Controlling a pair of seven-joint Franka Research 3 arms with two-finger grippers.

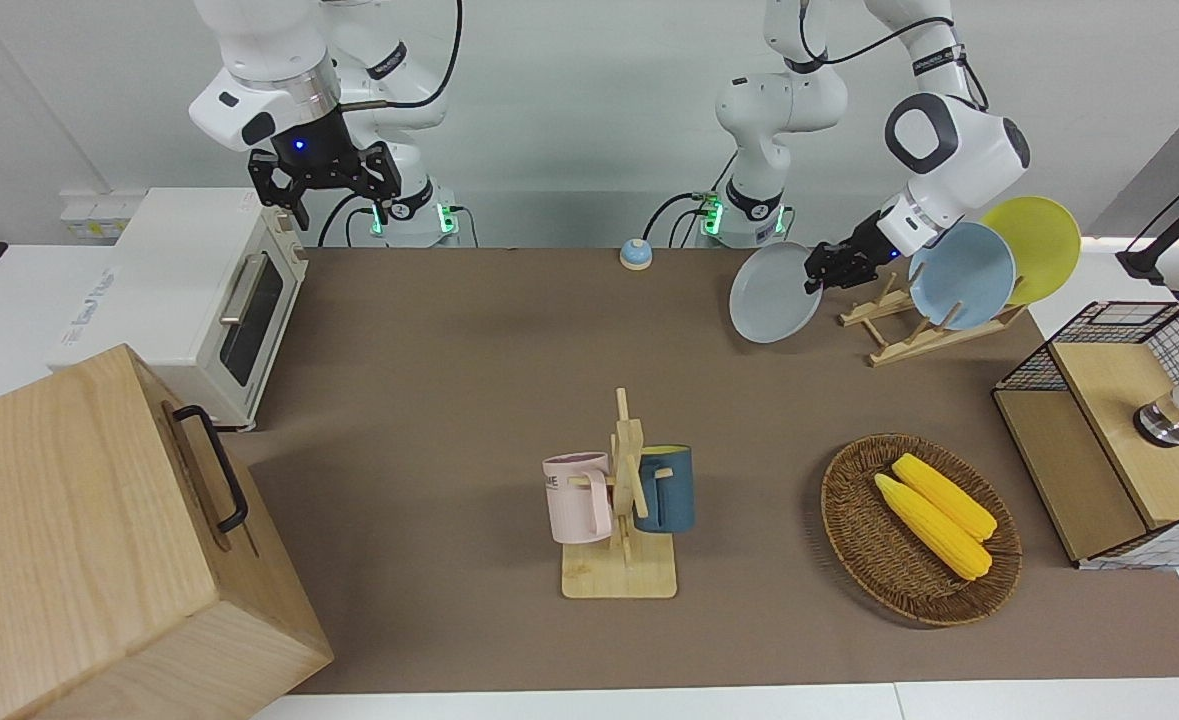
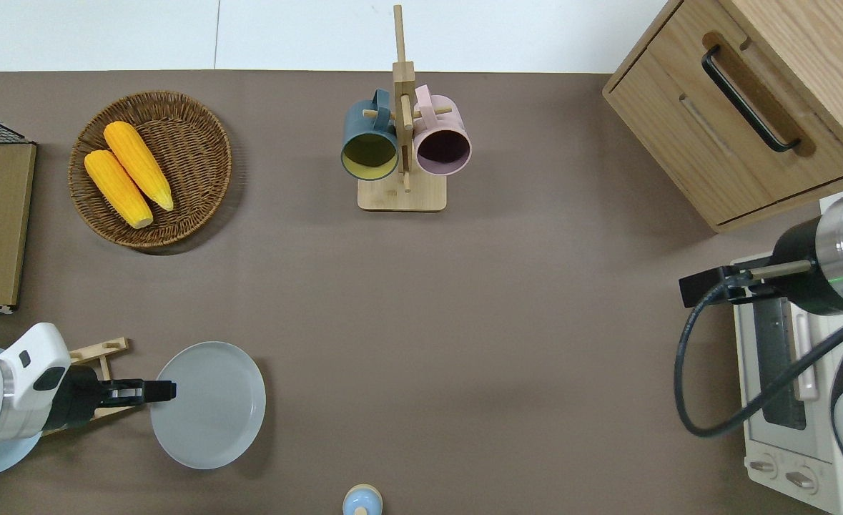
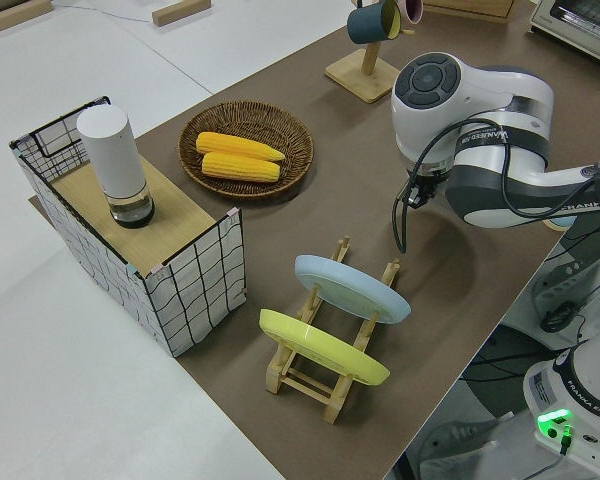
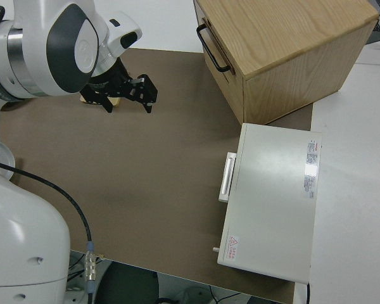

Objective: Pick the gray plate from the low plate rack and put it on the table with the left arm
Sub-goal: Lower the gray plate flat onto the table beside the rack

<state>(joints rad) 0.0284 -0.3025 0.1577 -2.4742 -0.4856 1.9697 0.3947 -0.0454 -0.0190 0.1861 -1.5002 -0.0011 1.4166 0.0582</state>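
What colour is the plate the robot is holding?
Pale blue-gray. The gray plate, held by the left gripper, shows best in the overhead view.

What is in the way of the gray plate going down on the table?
Nothing visible. The left gripper holds the gray plate by its rim, clear of the low plate rack, over bare table.

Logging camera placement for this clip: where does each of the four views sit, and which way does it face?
Front: across the table, facing both arms; left pincer holds the gray plate.
Overhead: straight down; left pincer enters at the left edge.
Left side: raised at the left arm's end, over the low plate rack.
Right side: above the right arm, parked; right pincer shows.
Shared: front and overhead both show the mug stand.
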